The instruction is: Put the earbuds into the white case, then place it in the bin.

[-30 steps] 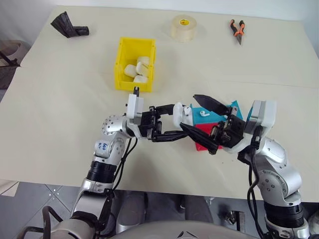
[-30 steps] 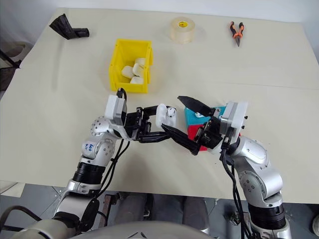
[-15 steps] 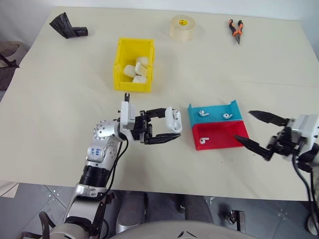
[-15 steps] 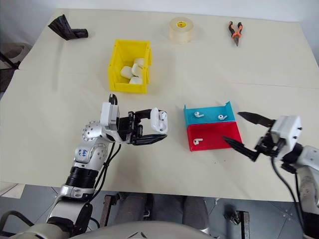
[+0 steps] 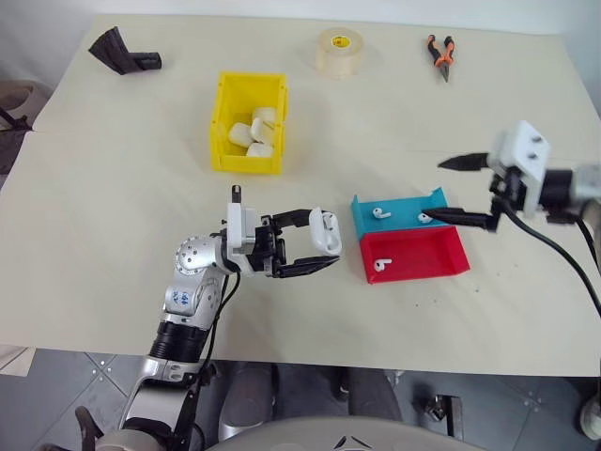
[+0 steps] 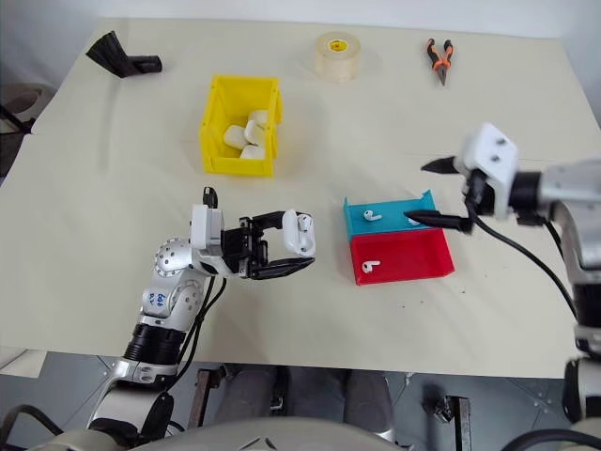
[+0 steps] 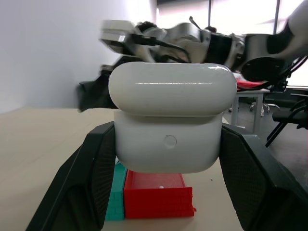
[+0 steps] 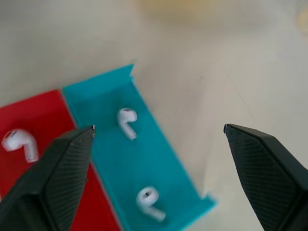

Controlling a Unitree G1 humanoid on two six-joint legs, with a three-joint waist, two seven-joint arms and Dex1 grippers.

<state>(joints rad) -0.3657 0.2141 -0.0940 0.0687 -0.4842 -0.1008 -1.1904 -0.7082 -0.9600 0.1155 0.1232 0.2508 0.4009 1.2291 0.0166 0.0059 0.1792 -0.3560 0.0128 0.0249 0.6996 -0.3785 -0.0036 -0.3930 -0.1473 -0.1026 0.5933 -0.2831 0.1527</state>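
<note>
1. white case (image 5: 326,230): clamped between the fingers of the left gripper (image 5: 319,242), lid hinged up; held above the table (image 5: 113,235) toward its near edge, just left of the trays. it has barely shifted over the last second.
2. right gripper (image 5: 463,191): fingers spread wide, holding nothing. a second ago it was close against the case; it has since swung out toward the right edge of the table and now hangs over the right end of the blue tray (image 5: 399,201), lower finger close to an earbud there.
3. earbuds: two in the blue tray (image 8: 127,121) (image 8: 148,201), one in the red tray (image 8: 20,142); none in the grip. whether one already sits inside the case cannot be told.
4. red tray (image 5: 418,252): touching the blue tray on its near side.
5. bin (image 5: 249,120): yellow, toward the far left of the table, well apart from the held case; several white cases already inside.
6. reading: the right arm appears to have gone back to fetch an earbud, so loading the case is unfinished and the bin step has not begun.
7. also present: tape roll (image 5: 340,51) and pliers (image 5: 439,55) by the far edge, black object (image 5: 120,53) at the far left corner.
</note>
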